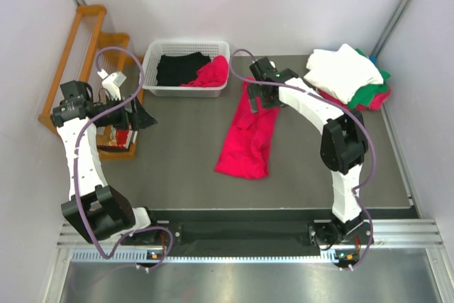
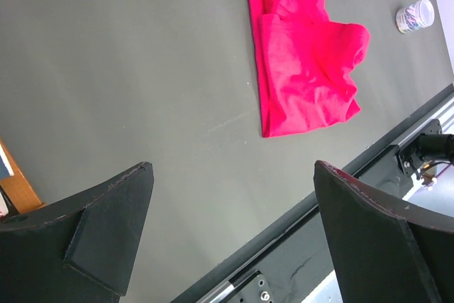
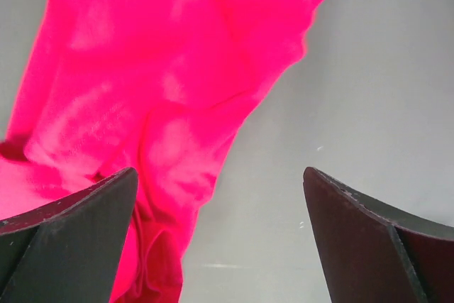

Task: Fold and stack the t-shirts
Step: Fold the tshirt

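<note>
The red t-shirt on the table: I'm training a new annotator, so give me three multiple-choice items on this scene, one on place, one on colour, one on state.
1. Where does the red t-shirt lie?
A. in the basket
B. on the table mat, mid-table
C. on the stack

2. What colour is the top garment of the folded stack at the far right?
A. white
B. black
C. blue

3. How does the right tool stand?
A. shut on the shirt
B. open above the shirt's edge
C. out of view

Answers: 1 B, it lies folded lengthwise on the dark mat; 2 A, white covers green and red; 3 B, its fingers stand wide apart, nothing between them.
</note>
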{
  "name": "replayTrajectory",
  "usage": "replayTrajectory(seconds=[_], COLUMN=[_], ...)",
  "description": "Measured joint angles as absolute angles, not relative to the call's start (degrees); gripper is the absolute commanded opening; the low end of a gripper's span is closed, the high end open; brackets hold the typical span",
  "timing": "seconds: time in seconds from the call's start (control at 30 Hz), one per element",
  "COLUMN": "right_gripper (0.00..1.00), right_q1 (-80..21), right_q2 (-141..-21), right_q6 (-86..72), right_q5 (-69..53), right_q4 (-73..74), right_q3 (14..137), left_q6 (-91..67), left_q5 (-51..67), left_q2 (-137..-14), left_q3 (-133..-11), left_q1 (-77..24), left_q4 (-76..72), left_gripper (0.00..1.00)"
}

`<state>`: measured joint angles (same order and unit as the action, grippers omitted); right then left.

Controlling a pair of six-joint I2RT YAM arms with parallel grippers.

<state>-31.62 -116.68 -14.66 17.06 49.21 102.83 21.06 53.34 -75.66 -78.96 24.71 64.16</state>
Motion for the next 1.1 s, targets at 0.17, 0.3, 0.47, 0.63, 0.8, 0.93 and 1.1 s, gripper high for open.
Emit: replayTrajectory(seconds=[0.17, 0.3, 0.47, 0.63, 0.8, 0.93, 1.1], right_gripper=[1.0, 1.0, 1.0, 1.0, 1.0, 1.0, 1.0], right_q1=[-32.64, -36.01, -45.91, -52.23, -50.76, -50.06, -47.2], right_q2=[-114.26, -107.68, -100.51, -100.05, -102.83, -103.15, -103.37], right_q6=[-15.68, -17.47, -19.64, -21.23, -22.06, -21.56, -20.8], right_q5=[19.49, 12.19, 1.91, -7.86, -8.23, -4.99, -4.03], right_q4=[50.41, 49.43, 45.65, 41.41, 41.63, 41.54, 40.25], right_q3=[104.03, 99.42, 91.42, 80.93, 76.71, 76.77, 76.09], left_q6=[21.21, 21.21, 21.19, 21.12, 21.17, 21.21, 21.23], left_q5=[53.39, 53.39, 53.82, 53.95, 53.41, 52.56, 52.34], left_q2=[-75.66, -75.66, -75.66, -75.66, -75.66, -75.66, -75.66], left_q3=[-78.85, -78.59, -78.56, -78.39, -77.38, -77.03, -77.03], left_q1=[24.71, 24.71, 24.71, 23.86, 22.74, 22.72, 22.72], left_q4=[64.71, 64.75, 64.75, 64.71, 64.75, 64.73, 64.73], left_gripper=[0.99, 0.99, 0.99, 0.99, 0.99, 0.99, 0.99])
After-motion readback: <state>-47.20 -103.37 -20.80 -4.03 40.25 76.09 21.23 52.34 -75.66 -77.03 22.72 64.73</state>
